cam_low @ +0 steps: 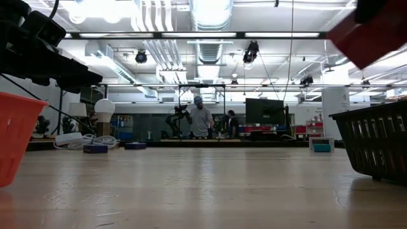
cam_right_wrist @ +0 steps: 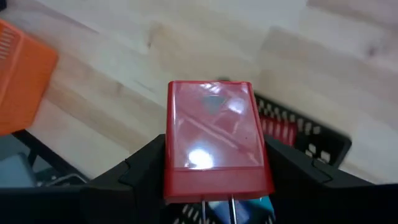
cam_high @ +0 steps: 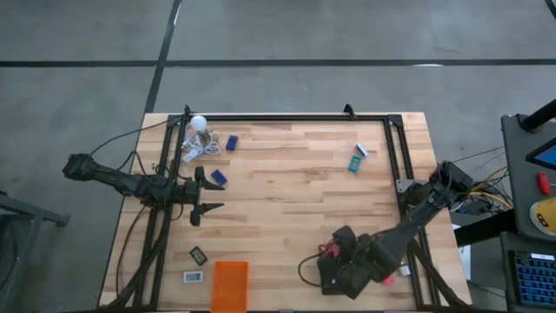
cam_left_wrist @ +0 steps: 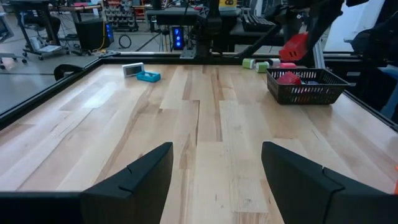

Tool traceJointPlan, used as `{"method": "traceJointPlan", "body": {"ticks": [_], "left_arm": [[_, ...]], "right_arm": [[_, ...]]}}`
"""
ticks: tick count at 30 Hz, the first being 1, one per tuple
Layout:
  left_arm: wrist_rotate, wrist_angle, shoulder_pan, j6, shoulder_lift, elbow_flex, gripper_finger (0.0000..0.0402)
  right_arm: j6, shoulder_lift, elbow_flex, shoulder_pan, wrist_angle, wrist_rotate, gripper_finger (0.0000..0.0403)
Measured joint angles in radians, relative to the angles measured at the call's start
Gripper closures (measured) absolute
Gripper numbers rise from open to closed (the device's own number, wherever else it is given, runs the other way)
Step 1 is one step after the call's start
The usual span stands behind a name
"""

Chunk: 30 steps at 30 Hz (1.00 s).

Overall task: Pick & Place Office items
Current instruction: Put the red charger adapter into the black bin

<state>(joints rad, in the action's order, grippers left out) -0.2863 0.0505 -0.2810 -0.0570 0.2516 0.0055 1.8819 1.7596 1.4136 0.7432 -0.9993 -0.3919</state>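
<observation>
My right gripper [cam_high: 333, 254] hangs near the table's front right, shut on a red box with a clear top [cam_right_wrist: 214, 140], above a black basket [cam_right_wrist: 305, 134]. The box also shows in the left wrist view, as a red box [cam_left_wrist: 293, 46] over the basket [cam_left_wrist: 305, 86]. My left gripper [cam_left_wrist: 216, 171] waits open at the table's left [cam_high: 207, 196], holding nothing. Lying flat on the wood are dark blue blocks [cam_high: 232, 142] [cam_high: 218, 176], teal-and-white boxes [cam_high: 357, 158] and black and white rectangles [cam_high: 198, 256] [cam_high: 193, 276]. My right gripper pinches the red box between its two fingers, one on each of the box's opposite side edges [cam_right_wrist: 169, 155]. The fingers slant steeply down from above. The box is lifted clear over the black basket, its clear face toward the wrist camera.
An orange tray [cam_high: 229, 285] stands at the front edge, left of centre. A white bulb with coiled cords [cam_high: 199, 126] lies at the far left corner. A pink bit [cam_high: 388, 280] lies beside the right arm. A black frame [cam_high: 287, 116] rims the table. People stand far behind.
</observation>
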Motion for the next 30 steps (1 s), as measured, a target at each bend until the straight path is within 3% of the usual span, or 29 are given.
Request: {"method": "traceJointPlan", "body": {"ticks": [5,30], "left_arm": [[0.000,0.000,0.000,0.000,0.000,0.000,0.0149],[0.000,0.000,0.000,0.000,0.000,0.000,0.0149]], "right_arm": [[0.070,0.033,0.000,0.025,-0.001,0.054,0.0186],[0.193,0.106,-0.041,0.011,-0.041,0.052,0.0186]]}}
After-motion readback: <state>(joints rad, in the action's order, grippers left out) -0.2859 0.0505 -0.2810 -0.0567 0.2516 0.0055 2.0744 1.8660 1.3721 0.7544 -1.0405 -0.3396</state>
